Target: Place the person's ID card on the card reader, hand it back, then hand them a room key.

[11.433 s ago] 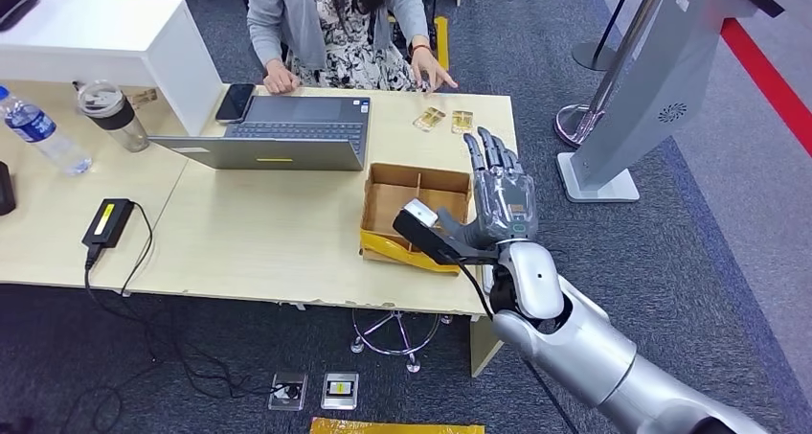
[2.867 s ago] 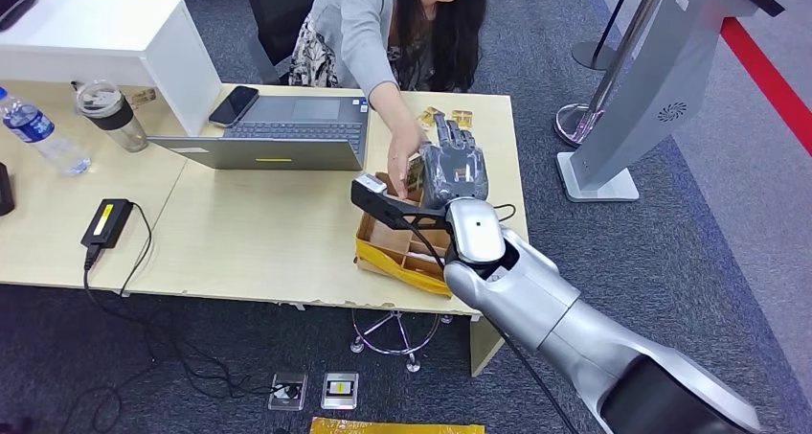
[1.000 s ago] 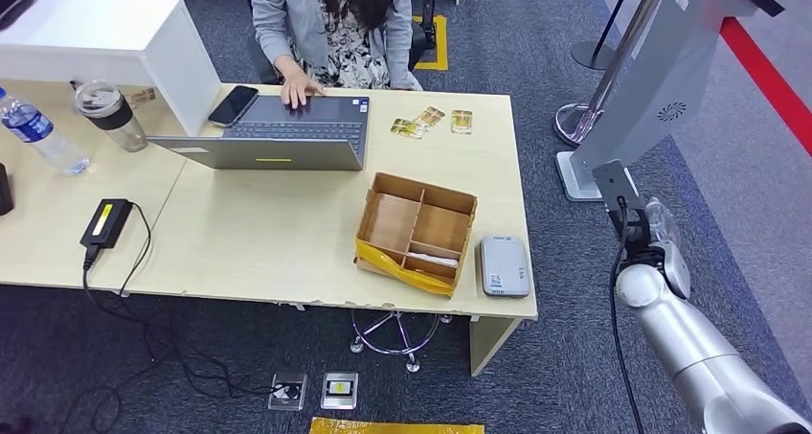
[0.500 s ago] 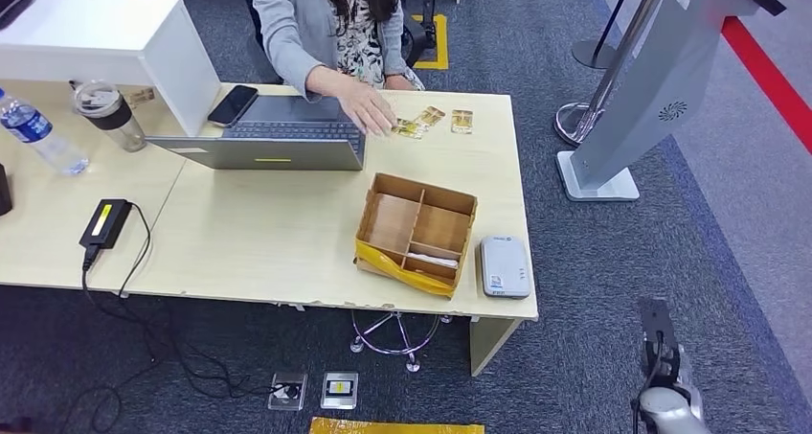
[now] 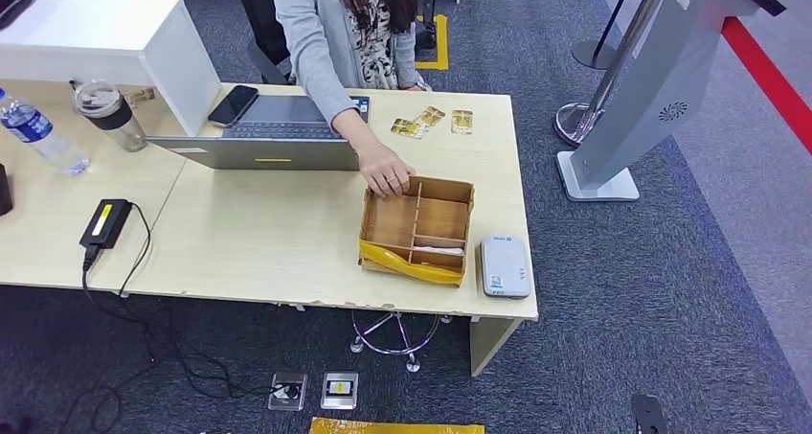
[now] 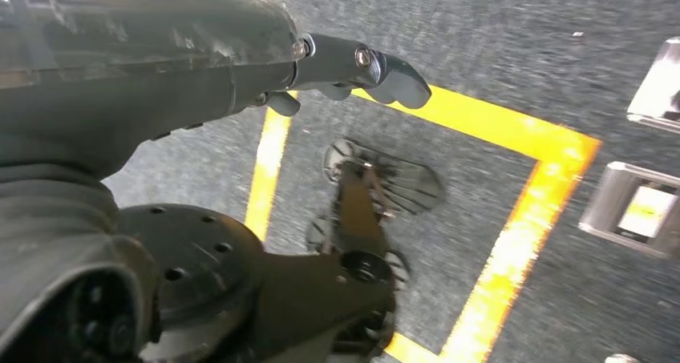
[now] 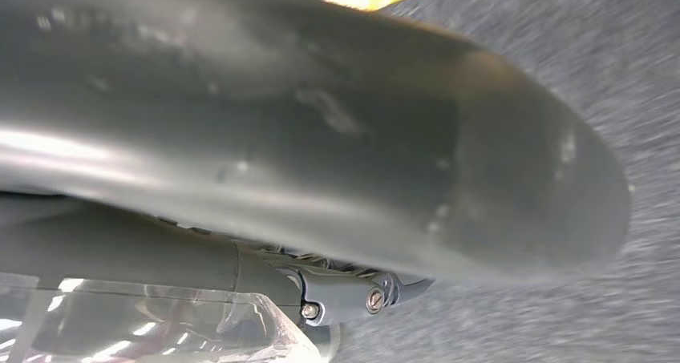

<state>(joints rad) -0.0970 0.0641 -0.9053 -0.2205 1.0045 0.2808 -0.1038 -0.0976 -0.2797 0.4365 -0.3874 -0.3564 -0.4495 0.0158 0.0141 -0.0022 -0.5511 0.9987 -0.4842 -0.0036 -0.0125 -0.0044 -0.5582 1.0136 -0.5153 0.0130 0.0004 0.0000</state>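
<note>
The surface [image 5: 268, 233] was pale wood; the divided box [image 5: 418, 228] brown with a yellow front strip; the card reader [image 5: 504, 265] grey; the floor [image 5: 651, 262] dark blue-grey.

No legible text, brand, number or sign found. The label on the water bottle [image 5: 32, 127], the print on the card reader [image 5: 504, 266] and the faces of the cards [image 5: 428, 121] on the table [image 5: 259, 233] are too small to read.
</note>
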